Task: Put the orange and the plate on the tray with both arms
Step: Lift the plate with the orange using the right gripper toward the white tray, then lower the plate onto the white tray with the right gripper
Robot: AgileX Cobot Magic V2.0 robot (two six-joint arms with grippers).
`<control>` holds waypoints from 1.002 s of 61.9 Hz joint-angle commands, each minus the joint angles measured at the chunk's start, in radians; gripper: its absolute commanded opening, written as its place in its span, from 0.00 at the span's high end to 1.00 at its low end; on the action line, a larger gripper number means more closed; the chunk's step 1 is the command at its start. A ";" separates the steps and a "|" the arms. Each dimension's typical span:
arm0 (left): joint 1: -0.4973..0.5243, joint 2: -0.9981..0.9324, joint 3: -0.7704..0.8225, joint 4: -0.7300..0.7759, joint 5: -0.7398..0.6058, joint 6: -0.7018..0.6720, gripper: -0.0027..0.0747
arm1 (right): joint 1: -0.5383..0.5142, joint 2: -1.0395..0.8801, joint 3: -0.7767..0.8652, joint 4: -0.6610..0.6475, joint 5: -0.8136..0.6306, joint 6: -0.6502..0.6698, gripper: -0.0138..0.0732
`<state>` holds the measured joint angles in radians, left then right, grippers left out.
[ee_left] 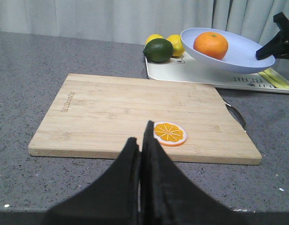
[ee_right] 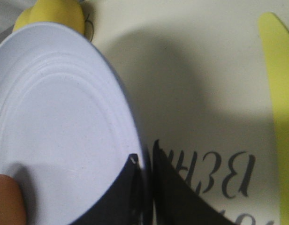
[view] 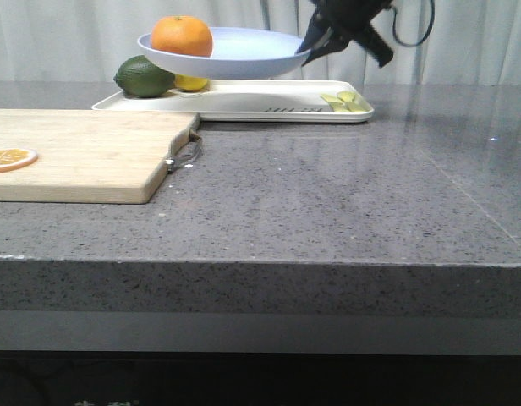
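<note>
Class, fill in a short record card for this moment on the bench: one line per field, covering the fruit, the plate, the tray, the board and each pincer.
Orange: round bright-orange fruit lying in the plate
Plate: wide pale lavender-blue plate, held tilted above the tray
Tray: flat cream-white rectangular tray at the back of the grey counter
Beside plate: dark green lime and yellow lemons
Board: light wooden cutting board with a flat orange slice
Right pincer: shut on the plate's rim
Left pincer: shut, empty, over the board
</note>
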<state>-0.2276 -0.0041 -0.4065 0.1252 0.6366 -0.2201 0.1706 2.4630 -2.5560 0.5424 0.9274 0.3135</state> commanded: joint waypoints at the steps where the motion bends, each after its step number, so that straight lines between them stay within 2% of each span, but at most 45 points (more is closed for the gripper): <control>1: 0.000 -0.015 -0.024 0.005 -0.083 -0.010 0.99 | -0.011 -0.020 -0.106 0.055 -0.090 0.069 0.96; 23: 0.000 -0.015 -0.024 0.005 -0.083 -0.010 0.99 | -0.019 0.029 -0.124 0.018 -0.176 0.089 0.96; 49: 0.000 -0.015 -0.024 0.005 -0.083 -0.010 0.99 | -0.019 0.040 -0.124 0.007 -0.184 0.090 0.95; 62: 0.000 -0.015 -0.024 0.005 -0.083 -0.010 0.99 | -0.019 0.040 -0.124 -0.002 -0.183 0.090 0.83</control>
<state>-0.2276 -0.0041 -0.4065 0.1252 0.6366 -0.2201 0.1586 2.5883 -2.6417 0.4987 0.8288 0.3943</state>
